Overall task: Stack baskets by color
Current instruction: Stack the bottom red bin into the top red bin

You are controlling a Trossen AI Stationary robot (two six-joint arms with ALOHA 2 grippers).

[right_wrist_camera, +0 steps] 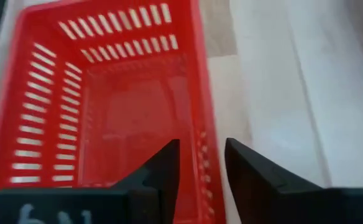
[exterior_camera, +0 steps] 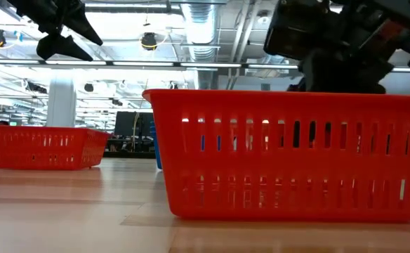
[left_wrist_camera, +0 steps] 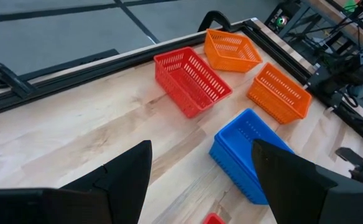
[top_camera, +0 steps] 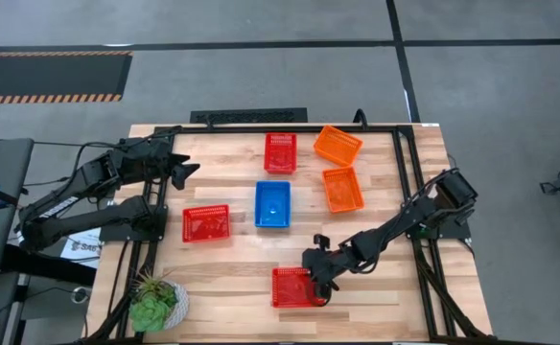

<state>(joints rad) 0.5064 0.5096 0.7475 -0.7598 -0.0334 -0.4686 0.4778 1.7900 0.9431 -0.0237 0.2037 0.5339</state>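
A red basket (top_camera: 294,287) sits on its base near the table's front edge, large in the low view (exterior_camera: 289,154). My right gripper (right_wrist_camera: 201,146) is open and slants down over the basket's right-hand wall (right_wrist_camera: 204,134), with one finger inside the basket and one outside. I see a gap on both sides of the wall. A second red basket (top_camera: 206,222) stands left of centre and a third (top_camera: 280,151) at the far side. A blue basket (top_camera: 272,204) is in the middle, with two orange baskets (top_camera: 338,144) (top_camera: 342,189) to its right. My left gripper (top_camera: 179,171) hangs open above the table's far left.
A green potted plant (top_camera: 155,305) stands at the near left corner. A black frame rail (top_camera: 405,192) runs along the table's right side beside my right arm. Bare wood lies between the left red basket and the near red basket.
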